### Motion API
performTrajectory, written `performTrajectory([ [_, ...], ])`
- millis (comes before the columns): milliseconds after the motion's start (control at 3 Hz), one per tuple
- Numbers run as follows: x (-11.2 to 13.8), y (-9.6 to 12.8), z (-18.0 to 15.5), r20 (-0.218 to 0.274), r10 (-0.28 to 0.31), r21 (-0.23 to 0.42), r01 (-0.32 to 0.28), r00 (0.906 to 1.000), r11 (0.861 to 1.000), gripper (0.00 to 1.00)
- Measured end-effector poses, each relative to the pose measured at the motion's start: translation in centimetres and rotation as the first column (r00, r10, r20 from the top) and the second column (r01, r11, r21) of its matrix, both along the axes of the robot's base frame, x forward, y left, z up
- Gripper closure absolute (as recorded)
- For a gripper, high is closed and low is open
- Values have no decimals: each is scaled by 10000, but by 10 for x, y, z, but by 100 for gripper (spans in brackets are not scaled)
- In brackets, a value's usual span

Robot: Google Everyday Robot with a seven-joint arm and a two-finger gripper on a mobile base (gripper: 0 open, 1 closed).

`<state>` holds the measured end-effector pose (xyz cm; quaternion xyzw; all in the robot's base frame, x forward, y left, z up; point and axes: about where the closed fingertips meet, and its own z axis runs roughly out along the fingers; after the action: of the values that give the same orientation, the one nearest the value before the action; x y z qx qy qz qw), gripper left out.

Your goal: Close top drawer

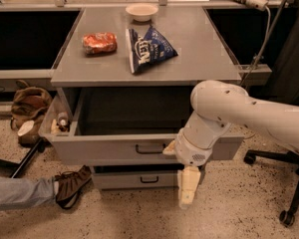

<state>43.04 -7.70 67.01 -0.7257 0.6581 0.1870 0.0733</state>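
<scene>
The top drawer (109, 151) is a wide grey drawer with a small dark loop handle (149, 148). It stands partly out of the grey cabinet, and its dark inside shows. My white arm reaches in from the right, and its wrist rests against the drawer front just right of the handle. The gripper (188, 187) is cream-coloured. It hangs down below the wrist, in front of the second drawer (134, 179).
On the cabinet top (199, 59) lie a red packet (99, 42), a blue chip bag (147, 49) and a small bowl (141, 11). A person's leg and shoe (70, 185) lie on the floor at lower left. A brown bag (27, 101) sits at left, a chair base (286, 215) at right.
</scene>
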Motion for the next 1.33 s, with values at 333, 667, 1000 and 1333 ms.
performTrajectory([
  [333, 48, -5, -9, -56, 31, 92, -30, 10000, 10000, 0],
  [667, 78, -3, -11, -84, 100, 60, -100, 9999, 9999, 0],
  [1000, 78, -3, -11, -84, 100, 60, -100, 9999, 9999, 0],
  [1333, 100, -7, -9, 13, -132, 115, 132, 9999, 9998, 0],
])
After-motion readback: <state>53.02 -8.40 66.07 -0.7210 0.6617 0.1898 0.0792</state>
